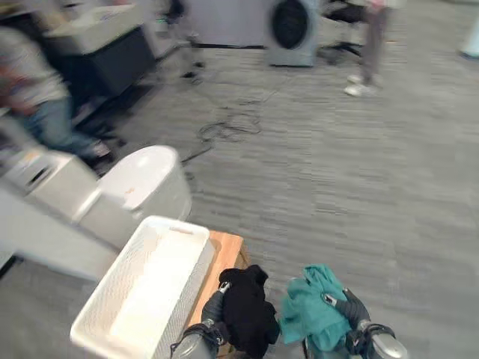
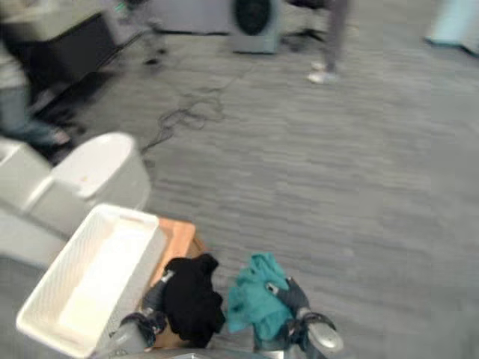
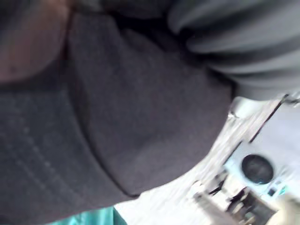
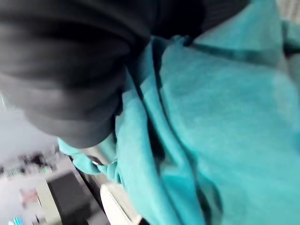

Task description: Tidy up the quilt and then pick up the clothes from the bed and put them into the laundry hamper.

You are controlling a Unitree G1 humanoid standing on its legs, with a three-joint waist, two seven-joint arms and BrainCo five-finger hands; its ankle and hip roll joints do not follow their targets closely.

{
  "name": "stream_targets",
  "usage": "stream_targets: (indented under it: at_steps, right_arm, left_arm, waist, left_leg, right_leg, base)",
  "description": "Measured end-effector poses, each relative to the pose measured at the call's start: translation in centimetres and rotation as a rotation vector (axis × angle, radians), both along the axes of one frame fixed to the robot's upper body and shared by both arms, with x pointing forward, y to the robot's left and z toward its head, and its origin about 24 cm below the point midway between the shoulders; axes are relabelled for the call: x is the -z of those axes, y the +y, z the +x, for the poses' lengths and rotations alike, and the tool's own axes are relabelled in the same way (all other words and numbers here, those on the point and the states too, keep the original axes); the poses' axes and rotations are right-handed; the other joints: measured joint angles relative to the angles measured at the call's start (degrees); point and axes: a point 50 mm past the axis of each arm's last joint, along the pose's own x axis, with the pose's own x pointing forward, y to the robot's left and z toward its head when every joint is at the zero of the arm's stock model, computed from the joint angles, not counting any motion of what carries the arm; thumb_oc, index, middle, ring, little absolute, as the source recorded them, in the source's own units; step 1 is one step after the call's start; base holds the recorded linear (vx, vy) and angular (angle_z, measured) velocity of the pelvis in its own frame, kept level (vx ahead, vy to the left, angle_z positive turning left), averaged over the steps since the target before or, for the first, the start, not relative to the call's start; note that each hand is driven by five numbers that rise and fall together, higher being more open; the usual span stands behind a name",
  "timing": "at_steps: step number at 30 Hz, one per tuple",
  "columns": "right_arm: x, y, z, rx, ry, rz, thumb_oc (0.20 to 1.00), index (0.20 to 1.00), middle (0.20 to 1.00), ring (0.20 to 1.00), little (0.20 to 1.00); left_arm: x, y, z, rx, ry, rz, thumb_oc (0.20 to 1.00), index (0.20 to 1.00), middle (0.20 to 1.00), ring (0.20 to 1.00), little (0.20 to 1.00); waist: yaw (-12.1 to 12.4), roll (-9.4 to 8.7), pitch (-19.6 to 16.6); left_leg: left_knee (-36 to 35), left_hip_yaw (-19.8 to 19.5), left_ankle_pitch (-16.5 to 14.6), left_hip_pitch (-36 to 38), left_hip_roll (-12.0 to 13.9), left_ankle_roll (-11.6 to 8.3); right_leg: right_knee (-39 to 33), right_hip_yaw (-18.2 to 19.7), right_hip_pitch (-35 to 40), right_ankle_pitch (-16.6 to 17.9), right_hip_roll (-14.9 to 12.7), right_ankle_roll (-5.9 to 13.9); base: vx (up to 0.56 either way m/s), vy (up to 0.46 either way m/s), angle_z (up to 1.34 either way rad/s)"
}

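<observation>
Both eye views look down from the robot's head across grey carpet, the right eye set slightly to the right. They share the white laundry hamper (image 1: 142,299) at near left, a wooden stand (image 1: 224,258) under it, a black garment (image 1: 247,310) and a teal garment (image 1: 314,307) at the near edge, and a round-doored machine (image 1: 292,26) far off. The left wrist view sits pressed against the black garment; the right wrist view is equally close to the teal garment.

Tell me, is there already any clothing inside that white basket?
No, the white laundry hamper looks empty; the black garment and teal garment are held beside it.
</observation>
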Motion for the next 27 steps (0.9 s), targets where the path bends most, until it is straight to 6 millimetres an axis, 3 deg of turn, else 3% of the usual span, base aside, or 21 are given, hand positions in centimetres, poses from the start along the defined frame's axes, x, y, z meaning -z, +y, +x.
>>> stream_targets:
  at_steps: [1, 3, 4, 6, 7, 8, 10, 11, 12, 13, 15, 16, 17, 18, 19, 20, 22, 23, 24, 26, 27]
  right_arm:
    - [-0.4, -0.5, 0.8, -0.013, -0.024, -0.011, 0.2, 0.2, 0.2, 0.2, 0.2]
    - [-1.2, -1.2, 2.3, -0.002, -0.064, -0.02, 0.2, 0.2, 0.2, 0.2, 0.2]
    - [-1.6, -1.8, 2.6, 0.027, -0.078, -0.014, 0.2, 0.2, 0.2, 0.2, 0.2]
    - [-1.2, -2.2, 1.6, 0.025, -0.049, -0.022, 0.2, 0.2, 0.2, 0.2, 0.2]
    - [-1.1, -2.2, 1.1, 0.024, -0.037, -0.012, 0.2, 0.2, 0.2, 0.2, 0.2]
    - [-0.6, -2.2, -0.6, 0.038, 0.002, 0.008, 0.2, 0.2, 0.2, 0.2, 0.2]
    - [-0.4, -1.5, -1.1, 0.014, 0.021, 0.026, 0.2, 0.2, 0.2, 0.2, 0.2]
    - [-0.2, -1.1, -1.4, 0.031, 0.035, 0.046, 0.2, 0.2, 0.2, 0.2, 0.2]
    - [-0.1, -1.0, -1.4, 0.038, 0.037, 0.047, 0.2, 0.2, 0.2, 0.2, 0.2]
    - [0.0, -0.6, -1.5, 0.038, 0.041, 0.058, 0.2, 0.2, 0.2, 0.2, 0.2]
    - [-0.2, -0.1, -0.6, 0.029, 0.015, 0.066, 0.2, 0.2, 0.2, 0.2, 0.2]
    - [-0.5, 0.2, -0.1, 0.025, -0.007, 0.07, 0.2, 0.2, 0.2, 0.2, 0.2]
    - [-0.8, 0.2, 0.6, 0.028, -0.035, 0.061, 0.2, 0.2, 0.2, 0.2, 0.2]
    - [-1.3, 0.0, 1.3, 0.042, -0.072, 0.055, 0.2, 0.2, 0.2, 0.2, 0.2]
    - [-1.2, 0.1, 1.3, 0.065, -0.072, 0.053, 0.2, 0.2, 0.2, 0.2, 0.2]
    - [-1.1, -0.4, 1.0, 0.1, -0.062, 0.028, 0.2, 0.2, 0.2, 0.2, 0.2]
    - [-0.5, -0.2, 0.1, 0.12, -0.022, 0.023, 0.2, 0.2, 0.2, 0.2, 0.2]
    - [0.0, 0.4, -0.7, 0.145, 0.004, 0.041, 0.2, 0.2, 0.2, 0.2, 0.2]
    - [0.2, 0.5, -0.9, 0.16, 0.009, 0.043, 0.2, 0.2, 0.2, 0.2, 0.2]
    - [1.0, 0.7, -1.4, 0.187, 0.029, 0.052, 0.2, 0.2, 0.2, 0.2, 0.2]
    - [1.0, 0.8, -1.4, 0.187, 0.028, 0.051, 0.2, 0.2, 0.2, 0.2, 0.2]
  left_arm:
    - [-0.2, 0.2, 0.2, -0.018, -0.015, 0.005, 0.2, 0.2, 0.2, 0.2, 0.2]
    - [-0.1, 1.0, 0.2, -0.051, -0.005, 0.019, 0.2, 0.2, 0.2, 0.2, 0.2]
    - [0.2, 1.2, -0.3, -0.056, 0.019, 0.025, 0.2, 0.2, 0.2, 0.2, 0.2]
    - [0.3, 1.3, -0.7, -0.033, 0.032, 0.037, 0.2, 0.2, 0.2, 0.2, 0.2]
    - [0.2, 1.5, -1.0, -0.03, 0.037, 0.042, 0.2, 0.2, 0.2, 0.2, 0.2]
    - [0.2, 1.5, -0.9, -0.014, 0.038, 0.05, 0.2, 0.2, 0.2, 0.2, 0.2]
    - [0.2, 1.7, -1.3, -0.027, 0.044, 0.047, 0.2, 0.2, 0.2, 0.2, 0.2]
    - [0.3, 1.4, -1.1, -0.027, 0.048, 0.043, 0.2, 0.2, 0.2, 0.2, 0.2]
    - [0.5, 1.3, -0.9, -0.032, 0.052, 0.038, 0.2, 0.2, 0.2, 0.2, 0.2]
    - [0.5, 1.1, -0.7, -0.031, 0.046, 0.032, 0.2, 0.2, 0.2, 0.2, 0.2]
    - [1.0, 1.7, -2.0, -0.048, 0.081, 0.039, 0.2, 0.2, 0.2, 0.2, 0.2]
    - [1.1, 1.9, -2.5, -0.05, 0.095, 0.044, 0.2, 0.2, 0.2, 0.2, 0.2]
    - [1.3, 2.1, -2.8, -0.056, 0.109, 0.042, 0.2, 0.2, 0.2, 0.2, 0.2]
    - [1.2, 1.9, -2.6, -0.047, 0.096, 0.03, 0.2, 0.2, 0.2, 0.2, 0.2]
    - [1.0, 1.9, -2.0, -0.037, 0.08, 0.032, 0.2, 0.2, 0.2, 0.2, 0.2]
    - [0.8, 1.5, -0.7, -0.01, 0.049, 0.047, 0.2, 0.2, 0.2, 0.2, 0.2]
    - [0.5, 1.2, -0.2, 0.016, 0.026, 0.054, 0.2, 0.2, 0.2, 0.2, 0.2]
    - [0.1, 1.8, -0.2, 0.019, -0.002, 0.083, 0.2, 0.2, 0.2, 0.2, 0.2]
    - [0.0, 2.0, -0.2, 0.033, -0.004, 0.095, 0.2, 0.2, 0.2, 0.2, 0.2]
    - [-0.1, 2.9, -0.2, 0.059, -0.005, 0.136, 0.2, 0.2, 0.2, 0.2, 0.2]
    - [0.1, 3.2, -0.4, 0.056, 0.005, 0.146, 0.2, 0.2, 0.2, 0.2, 0.2]
  waist:
    - [0.67, 0.29, -0.22]
    - [2.4, -0.99, 0.21]
    - [3.18, -3.31, 0.43]
    - [3.04, -4.17, 0.07]
    - [2.84, -2.93, -0.52]
    - [-0.97, -3.11, -0.94]
    - [1.27, -0.96, -1.56]
    - [0.85, -0.44, -1.4]
    - [0.93, -0.32, -1.31]
    - [1.8, -0.37, -1.18]
    - [3.81, -0.04, -1.17]
    - [3.94, 0.36, -1.16]
    - [5.35, 0.88, -1.31]
    - [5.76, 3.53, -1.62]
    - [4.7, 3.46, -1.0]
    - [2.47, 3.69, 0.56]
    - [1.7, 2.73, 0.74]
    - [1.81, 1.92, 0.88]
    - [1.28, 1.01, 0.79]
    - [1.03, -0.55, 0.46]
    - [0.9, -1.24, 0.46]
  left_leg:
    - [-2.81, -0.29, 0.11, 0.05, 1.78, -0.18]
    - [-3.86, 1.09, 4.1, -1.38, 2.4, -2.37]
    - [-0.71, 5.87, 8.24, -4.63, 1.65, -3.49]
    - [3.24, 14.53, 6.15, -7.07, 2.74, -3.7]
    - [3.17, 19.48, 5.49, -8.0, 4.31, -3.09]
    - [0.91, 28.67, 4.55, -9.69, 6.56, -3.82]
    - [-4.3, 31.15, 4.82, -9.8, 5.48, -4.42]
    - [-5.2, 34.91, 4.71, -11.41, 5.54, -5.73]
    - [-6.09, 36.81, 5.2, -12.79, 4.81, -6.32]
    - [-7.86, 37.71, 6.34, -14.61, 3.79, -5.58]
    - [-9.94, 38.78, 8.11, -14.8, 5.24, -5.38]
    - [-9.87, 38.11, 8.37, -14.44, 5.56, -5.72]
    - [-9.34, 34.17, 8.02, -13.29, 5.01, -5.82]
    - [-9.58, 34.26, 7.95, -13.17, 5.46, -4.97]
    - [-8.77, 34.24, 7.73, -13.46, 4.7, -4.49]
    - [-8.26, 32.55, 9.46, -12.48, 1.92, -1.74]
    - [-8.64, 32.19, 10.77, -10.71, 0.58, -0.42]
    - [-9.1, 31.08, 10.71, -10.01, -0.82, -0.51]
    - [-9.27, 30.2, 10.73, -9.76, -0.94, -0.53]
    - [-11.9, 29.11, 12.22, -8.11, -1.48, -1.77]
    - [-12.42, 27.52, 12.4, -7.59, -2.1, -2.06]
  right_leg:
    - [1.18, -0.71, -0.9, -0.87, 1.2, -1.36]
    - [1.6, -0.41, -1.21, -1.39, 1.62, -2.21]
    - [-0.35, -4.82, 0.98, -0.71, -1.33, -2.65]
    - [-3.24, -11.12, 3.43, -0.57, -3.13, -3.04]
    - [-4.71, -15.81, 5.18, 0.6, -3.8, -3.55]
    - [-7.7, -24.0, 6.93, -0.29, -4.77, -3.66]
    - [-8.13, -26.11, 6.36, -0.11, -4.45, -3.31]
    - [-10.18, -28.23, 6.85, 0.04, -4.99, -3.08]
    - [-11.04, -28.25, 7.11, 0.04, -5.29, -3.09]
    - [-10.98, -27.66, 6.69, 0.06, -6.18, -3.07]
    - [-10.19, -27.68, 6.43, -0.07, -7.18, -2.66]
    - [-9.19, -27.16, 6.23, -0.25, -7.7, -1.83]
    - [-7.25, -24.93, 4.6, -0.67, -8.56, -1.12]
    - [-4.84, -24.99, 3.79, -1.26, -9.16, 1.7]
    - [-0.69, -25.37, 2.98, -0.36, -11.12, 3.6]
    - [15.63, -21.19, -2.5, -1.31, -14.91, 3.32]
    - [23.67, -14.85, -7.59, -3.09, -16.09, 3.28]
    - [22.46, -11.0, -9.6, -3.26, -15.21, 3.46]
    - [19.31, -10.25, -9.48, -3.17, -14.71, 3.6]
    - [2.9, -9.68, -6.72, -2.0, -11.92, 5.39]
    - [-1.8, -6.66, -5.2, -1.44, -10.08, 6.33]
  base:
    - [0.16, -0.136, 1.72]
    - [0.19, -0.155, 1.37]
    - [0.21, -0.127, 1.77]
    - [0.15, -0.026, 1.69]
    - [0.1, 0.028, 2.45]
    - [0.1, 0.045, 2.59]
    - [0.17, 0.158, 1.9]
    - [0.13, 0.18, 1.37]
    - [0.11, 0.21, 1.61]
    - [0.08, 0.149, 1.05]
    - [0.18, 0.211, 0.43]
    - [0.22, 0.193, -0.24]
    - [0.16, 0.149, -0.52]
    - [0.19, 0.156, -0.36]
    - [0.18, 0.097, 0.61]
    - [0.1, -0.006, 1.16]
    - [0.12, -0.132, 0.94]
    - [0.14, -0.203, 0.68]
    - [0.17, -0.285, 1.04]
    - [0.2, -0.338, 0.88]
    - [0.15, -0.307, 0.61]
